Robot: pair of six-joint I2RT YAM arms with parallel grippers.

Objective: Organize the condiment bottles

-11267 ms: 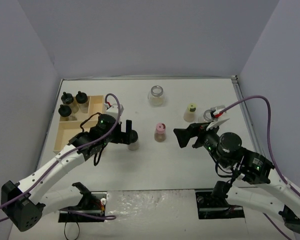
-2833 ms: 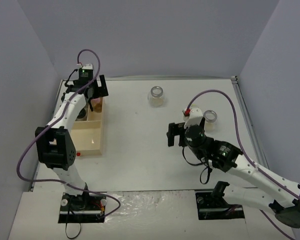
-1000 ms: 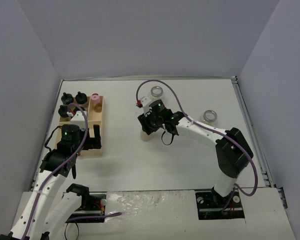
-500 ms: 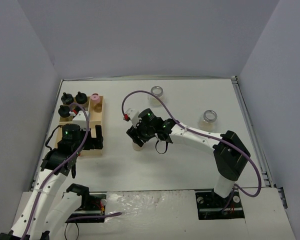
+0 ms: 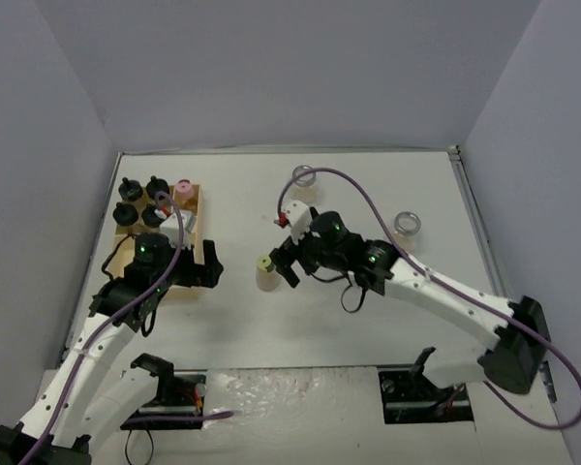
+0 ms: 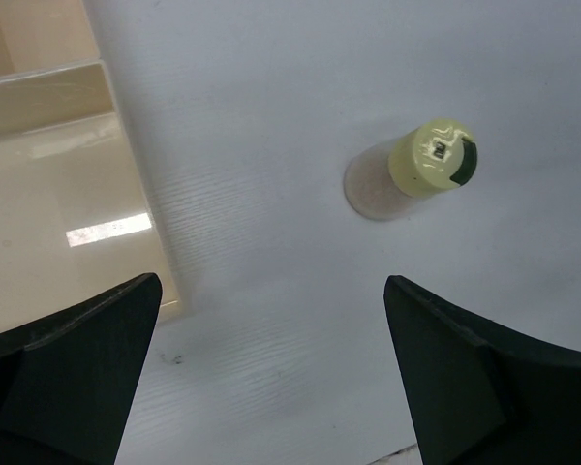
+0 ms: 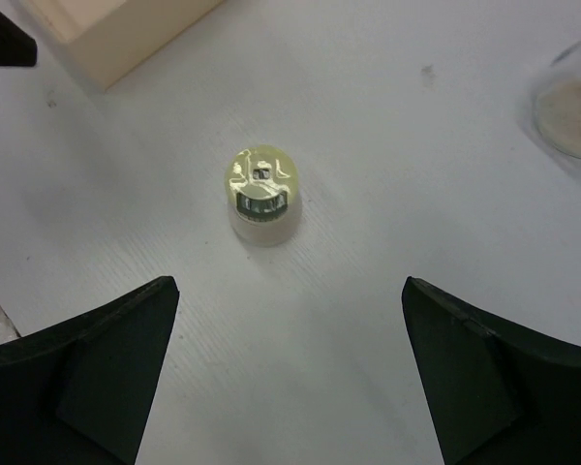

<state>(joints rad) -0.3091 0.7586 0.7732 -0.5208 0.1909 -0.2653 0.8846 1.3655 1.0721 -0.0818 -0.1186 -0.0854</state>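
The yellow-green-capped jar (image 5: 267,269) stands upright on the table, right of the wooden tray (image 5: 190,225). It also shows in the left wrist view (image 6: 414,170) and the right wrist view (image 7: 261,194). My right gripper (image 5: 284,263) (image 7: 290,378) is open and empty just right of it, not touching. My left gripper (image 5: 211,267) (image 6: 271,387) is open and empty between tray and jar. Several black-capped jars (image 5: 140,201) and the pink-capped jar (image 5: 184,189) stand in the tray's far end. Two silver-lidded jars (image 5: 303,179) (image 5: 405,224) stand on the table.
The tray's near compartments (image 6: 58,194) hold nothing. The tray corner (image 7: 116,29) shows beyond the jar in the right wrist view, and one wide jar (image 7: 571,107) at the right edge. Grey walls close off three sides of the table.
My right gripper has let go of the yellow-green-capped jar and drawn back to the right. My left gripper has swung right, off the tray, toward the jar.
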